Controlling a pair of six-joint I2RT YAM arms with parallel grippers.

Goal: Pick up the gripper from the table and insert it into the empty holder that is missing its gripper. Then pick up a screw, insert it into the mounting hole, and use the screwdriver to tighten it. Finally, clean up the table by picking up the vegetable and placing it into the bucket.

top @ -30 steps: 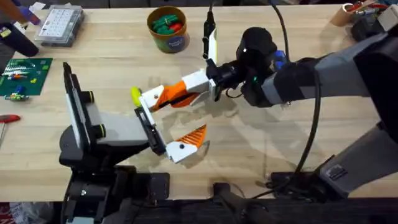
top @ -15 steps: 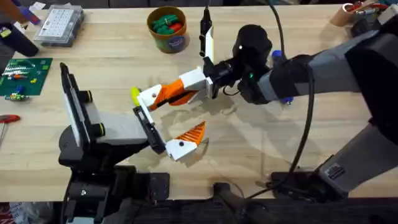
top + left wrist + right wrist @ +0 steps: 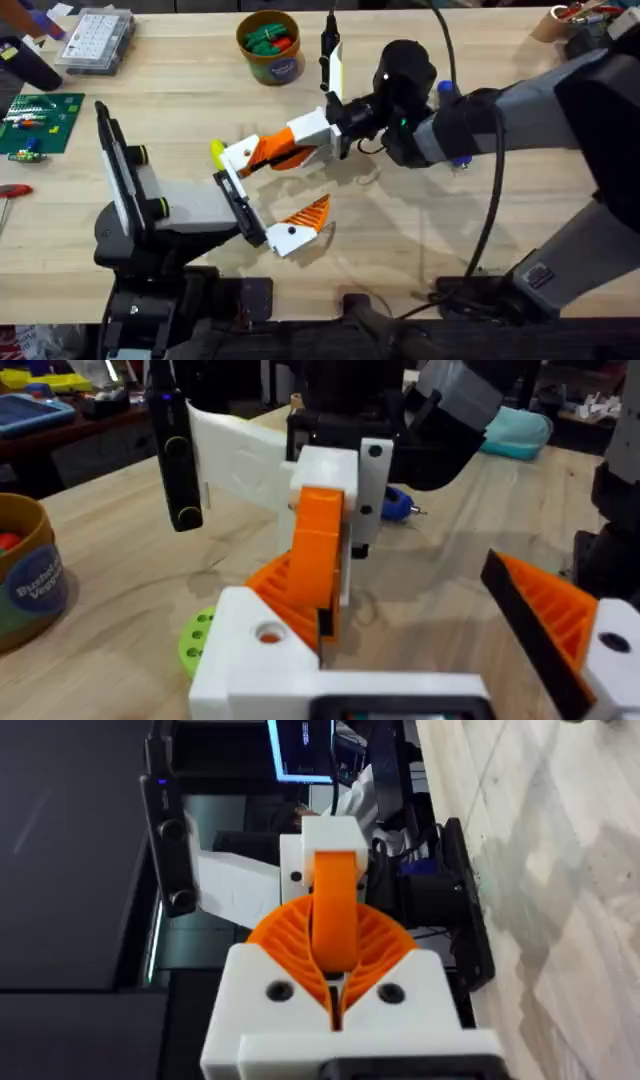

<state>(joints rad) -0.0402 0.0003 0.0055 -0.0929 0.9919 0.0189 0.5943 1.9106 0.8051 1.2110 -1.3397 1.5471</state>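
My right gripper (image 3: 272, 152) is shut on the gripper (image 3: 240, 156), a small white block with a smooth orange wedge (image 3: 335, 890). Its ribbed pads (image 3: 285, 935) bulge around the wedge. The white block (image 3: 265, 650) rests against the far end of the holder (image 3: 238, 200), the black bar fronting my left arm's grey body with yellow-green knobs. At the bar's near end sits a white finger with a ribbed orange tip (image 3: 300, 222), also (image 3: 560, 625), so my left gripper (image 3: 300, 182) stands open. The bucket (image 3: 270, 62) at the back holds green and red vegetable pieces. The screw is out of view.
A yellow-green disc with holes (image 3: 217, 152) lies beside the white block. A blue-handled tool (image 3: 398, 505) lies behind the right wrist. A clear parts box (image 3: 95, 40), a green board (image 3: 40, 122) and a red-handled tool (image 3: 12, 190) sit at the left.
One second ago my right arm was slightly to the right; it has barely moved the gripper. Nothing moved in the last half second.
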